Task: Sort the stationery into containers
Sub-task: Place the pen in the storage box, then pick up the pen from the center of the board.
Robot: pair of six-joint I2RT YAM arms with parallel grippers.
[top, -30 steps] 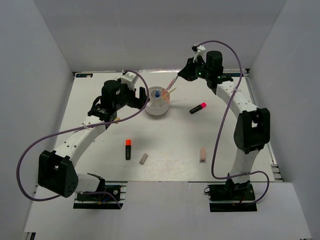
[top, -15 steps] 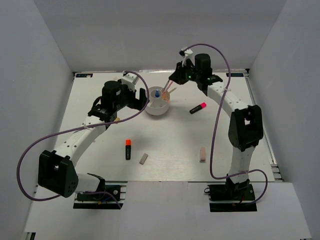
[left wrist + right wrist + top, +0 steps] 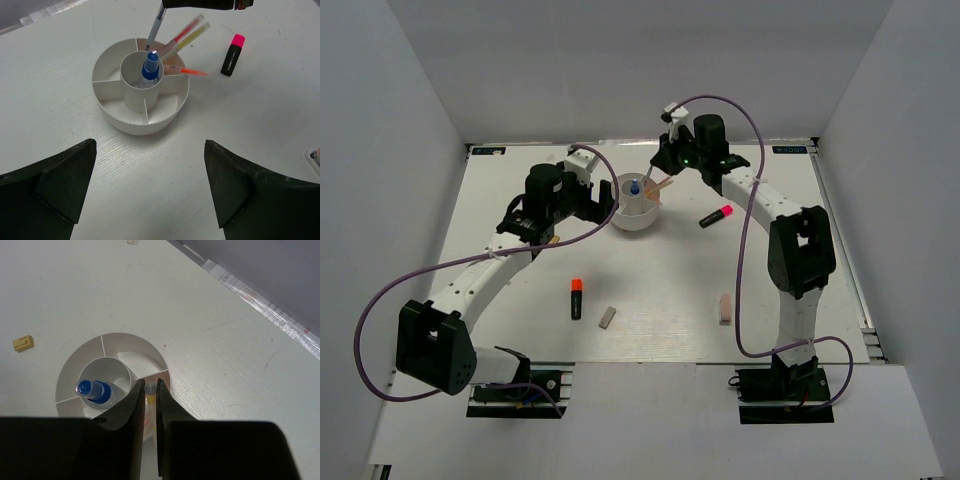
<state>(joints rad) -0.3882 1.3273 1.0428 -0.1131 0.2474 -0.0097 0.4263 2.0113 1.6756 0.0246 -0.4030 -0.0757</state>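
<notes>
The right gripper (image 3: pixel 666 163) has swung left since a second ago and now hangs over the tub (image 3: pixel 636 224). Its fingers pinch a grey pen (image 3: pixel 155 29) whose tip is down in a far outer compartment. The left gripper (image 3: pixel 150 185) stays just left of the tub, fingers spread wide. A highlighter (image 3: pixel 717 216) lies right of the tub.
</notes>
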